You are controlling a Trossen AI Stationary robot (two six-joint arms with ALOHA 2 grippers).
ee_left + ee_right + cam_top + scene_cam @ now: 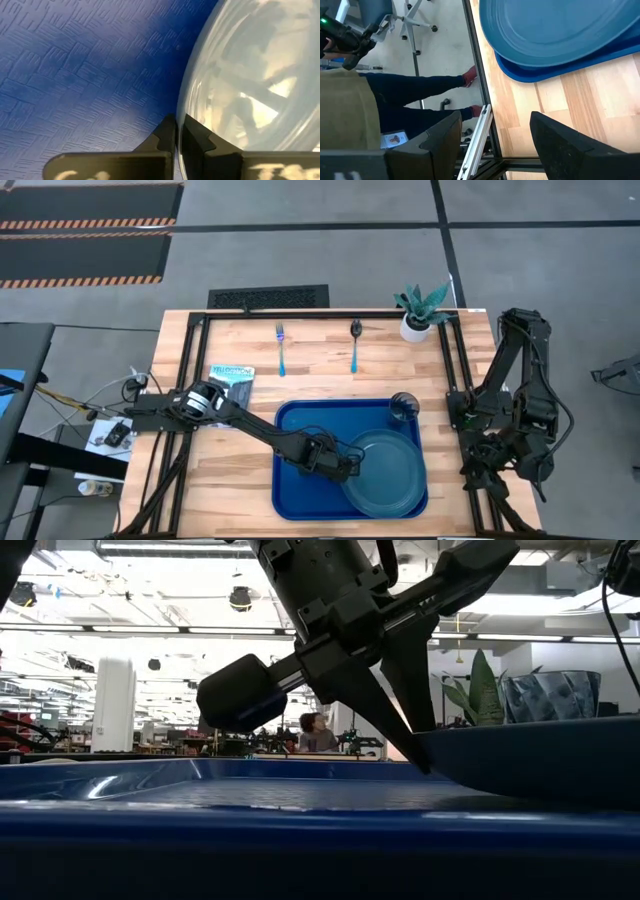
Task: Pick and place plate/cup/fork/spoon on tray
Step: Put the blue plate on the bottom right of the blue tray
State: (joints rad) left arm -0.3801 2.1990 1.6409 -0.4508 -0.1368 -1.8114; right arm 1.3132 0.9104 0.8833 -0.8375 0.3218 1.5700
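The teal plate (388,475) lies in the near right part of the blue tray (300,430). Its near side reaches out over the tray's raised edge in the right wrist view (555,30). The dark cup (403,408) stands in the tray's far right corner. The fork (281,346) and the spoon (354,345) lie on the wood beyond the tray. My left gripper (352,465) is over the tray, shut on the plate's left rim. My right gripper (495,140) is open and empty at the table's right edge. My left gripper pinches the plate's rim on its left side (179,120) between its two fingers, one finger (167,136) outside the rim and one (197,137) on the plate's inner side. The fingers slant down from the table's left (400,710). Whether that rim is off the tray floor, I cannot tell.
A white pot with a green plant (418,320) stands at the far right corner. A blue and white packet (231,375) lies left of the tray. A person's legs (420,87) show beside the table's frame in the right wrist view.
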